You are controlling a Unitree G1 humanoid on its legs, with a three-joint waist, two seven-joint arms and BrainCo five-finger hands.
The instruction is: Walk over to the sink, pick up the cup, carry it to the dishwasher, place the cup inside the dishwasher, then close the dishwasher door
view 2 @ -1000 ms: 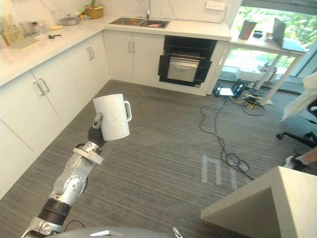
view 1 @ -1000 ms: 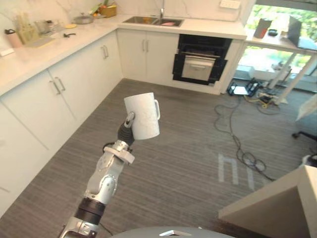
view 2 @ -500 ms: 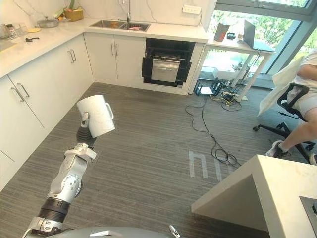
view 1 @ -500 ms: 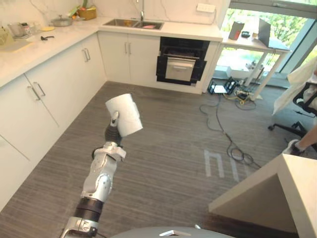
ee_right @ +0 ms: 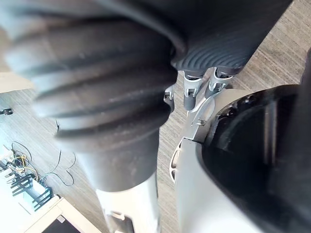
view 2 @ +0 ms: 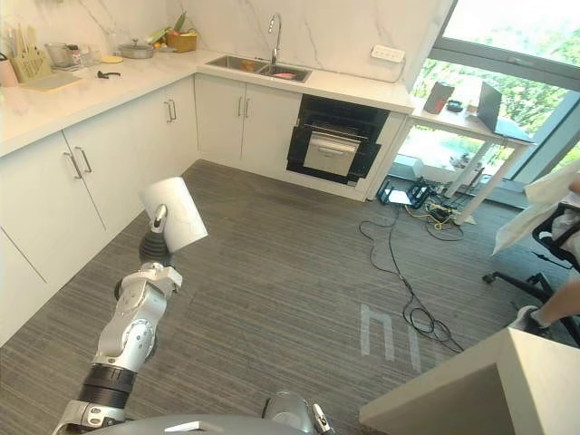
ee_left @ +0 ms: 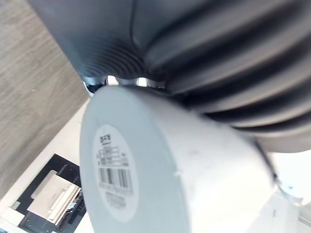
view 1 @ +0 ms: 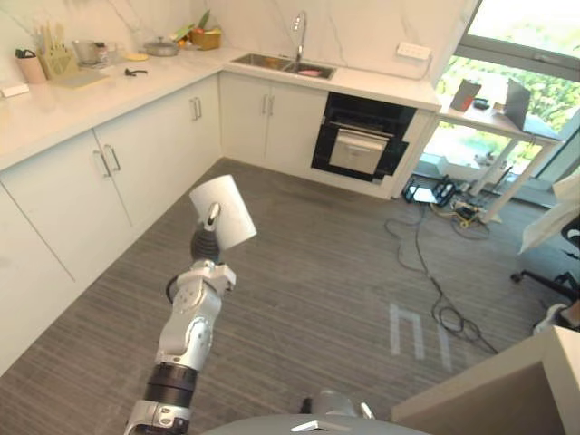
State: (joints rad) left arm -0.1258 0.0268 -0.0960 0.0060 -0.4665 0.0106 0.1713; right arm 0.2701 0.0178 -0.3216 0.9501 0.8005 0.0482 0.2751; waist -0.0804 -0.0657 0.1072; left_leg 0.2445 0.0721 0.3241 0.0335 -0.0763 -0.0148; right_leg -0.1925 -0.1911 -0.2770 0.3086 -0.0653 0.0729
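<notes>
The fingers (view 1: 211, 218) of the left hand (view 1: 206, 243) were holding a white cup (view 1: 227, 204), which was tilted, with its base turned toward the wrist. In the left wrist view a barcode sticker (ee_left: 112, 171) sat on that base. The cup was held up in mid-air over the grey striped floor (view 1: 317, 272), near the white cabinets (view 1: 109, 177) on the robot's left. The sink (view 1: 281, 63) lay in the far counter (view 1: 91, 91). The dark dishwasher (view 1: 362, 145) stood under the counter just beside the sink, well apart from the cup. The right hand (ee_right: 190, 91) showed beside the robot's body, and I could not tell how it was set
</notes>
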